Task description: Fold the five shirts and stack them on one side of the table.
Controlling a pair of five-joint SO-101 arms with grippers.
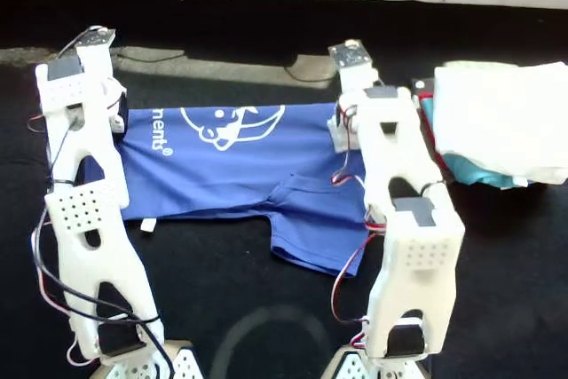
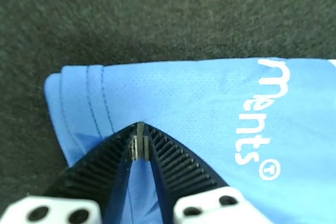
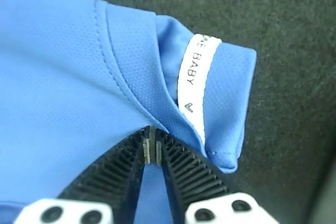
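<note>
A blue shirt (image 1: 240,175) with white print lies spread across the black table, partly folded. My left gripper (image 2: 139,141) is shut on the blue shirt (image 2: 173,103) near its hemmed corner at the shirt's left end. My right gripper (image 3: 152,144) is shut on the blue shirt (image 3: 63,77) at its right end, beside a white label (image 3: 195,82). In the high view the left gripper (image 1: 114,122) and the right gripper (image 1: 344,126) hold the two far corners. A stack of folded shirts (image 1: 501,122), white over teal, sits at the table's right side.
The black table cloth (image 1: 231,299) lies bare in front of the shirt, between the two arm bases. Red and black cables hang along both arms. A pale strip (image 1: 213,67) runs along the table's far side.
</note>
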